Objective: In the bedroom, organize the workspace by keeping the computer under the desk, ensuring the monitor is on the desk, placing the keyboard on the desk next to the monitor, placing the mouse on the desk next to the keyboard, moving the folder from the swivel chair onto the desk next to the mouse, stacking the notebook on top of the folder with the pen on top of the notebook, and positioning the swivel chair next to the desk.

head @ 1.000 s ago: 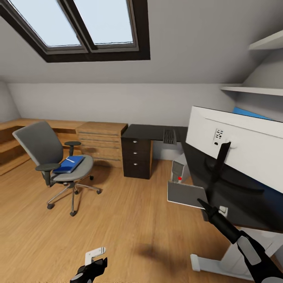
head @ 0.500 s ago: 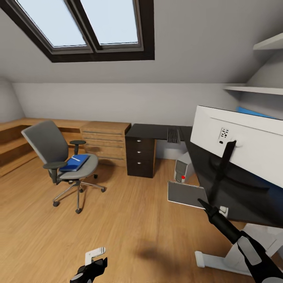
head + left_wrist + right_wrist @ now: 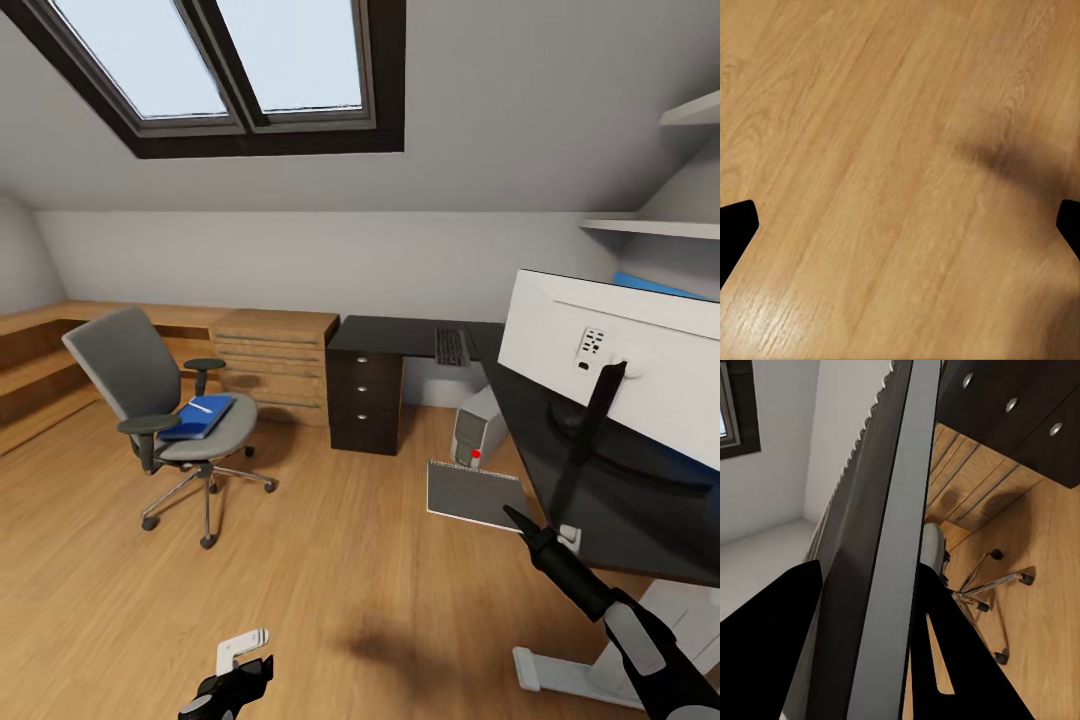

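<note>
Right gripper (image 3: 512, 514) clamps notebook (image 3: 473, 494) edge, carried for stacking; folder (image 3: 199, 416) waits on swivel chair (image 3: 160, 400); left gripper (image 3: 240, 668) spread, idle.

Glossy wood-plank floor (image 3: 300, 560), chrome-based cloth swivel chair (image 3: 160, 400), glossy black desk (image 3: 600, 470) top

blue folder (image 3: 200, 416) with white pen (image 3: 200, 407) flat on grey swivel chair (image 3: 165, 410); keyboard (image 3: 450, 346) on desk (image 3: 400, 336).
</note>
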Controlling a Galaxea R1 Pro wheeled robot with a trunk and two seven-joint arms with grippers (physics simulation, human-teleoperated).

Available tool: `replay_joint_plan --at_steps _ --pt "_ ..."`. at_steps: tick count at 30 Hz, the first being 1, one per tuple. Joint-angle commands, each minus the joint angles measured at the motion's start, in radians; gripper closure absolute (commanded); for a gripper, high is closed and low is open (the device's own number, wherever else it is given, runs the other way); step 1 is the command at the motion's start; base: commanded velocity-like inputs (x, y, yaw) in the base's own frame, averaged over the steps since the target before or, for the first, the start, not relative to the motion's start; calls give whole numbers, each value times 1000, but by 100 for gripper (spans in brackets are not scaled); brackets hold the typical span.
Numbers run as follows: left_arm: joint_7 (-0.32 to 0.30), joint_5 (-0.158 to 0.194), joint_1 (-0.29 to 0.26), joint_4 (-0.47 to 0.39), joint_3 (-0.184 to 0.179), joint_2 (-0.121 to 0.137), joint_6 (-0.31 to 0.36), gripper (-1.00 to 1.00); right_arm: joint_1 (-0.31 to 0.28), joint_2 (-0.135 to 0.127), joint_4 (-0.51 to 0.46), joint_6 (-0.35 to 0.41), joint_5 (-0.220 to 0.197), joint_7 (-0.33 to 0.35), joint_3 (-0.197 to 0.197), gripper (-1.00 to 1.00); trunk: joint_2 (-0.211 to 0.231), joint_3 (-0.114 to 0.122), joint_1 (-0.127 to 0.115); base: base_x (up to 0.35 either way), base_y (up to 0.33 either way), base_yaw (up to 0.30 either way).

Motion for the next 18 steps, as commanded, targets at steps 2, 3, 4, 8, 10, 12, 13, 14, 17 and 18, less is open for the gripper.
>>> replay_joint_plan --at_steps 2,3,4,8,10,12,13,14,17,18 --pt "2 6 0 -2 2 -1 5 -100 -1 0 1 8 -7 1 -1 100 -1 -1 0 3 4 0" --pt "1 6 0 -2 2 -1 5 -100 -1 -1 1 7 -7 0 -1 100 -1 -1 0 2 2 0" --pt "0 6 0 -2 2 -1 5 -100 -1 -1 1 7 -7 0 -1 100 -1 -1 0 1 1 0" --pt "-2 6 0 -2 1 -2 3 -100 0 -2 1 7 -6 0 -2 100 -1 -1 0 0 0 0" --pt "-2 5 0 -2 1 -1 3 -100 -1 -2 11 6 -7 0 -2 100 13 5 -8 0 0 0" --pt "-2 5 0 -2 1 -1 3 -100 -1 -1 16 6 -7 0 -2 100 27 12 -15 0 0 0" --pt "-2 5 0 -2 1 -1 3 -100 -1 0 17 6 -7 0 -2 100 34 15 -19 0 0 0" --pt "-2 5 0 -2 1 -1 3 -100 -1 0 18 6 -7 -1 -2 100 41 18 -23 0 0 0" --pt "-1 5 0 -2 1 0 3 -100 -1 2 19 6 -7 -1 -1 100 62 27 -35 0 0 0" --pt "0 5 0 -2 2 0 3 -100 0 3 19 6 -8 -2 -1 100 69 30 -38 0 0 0"
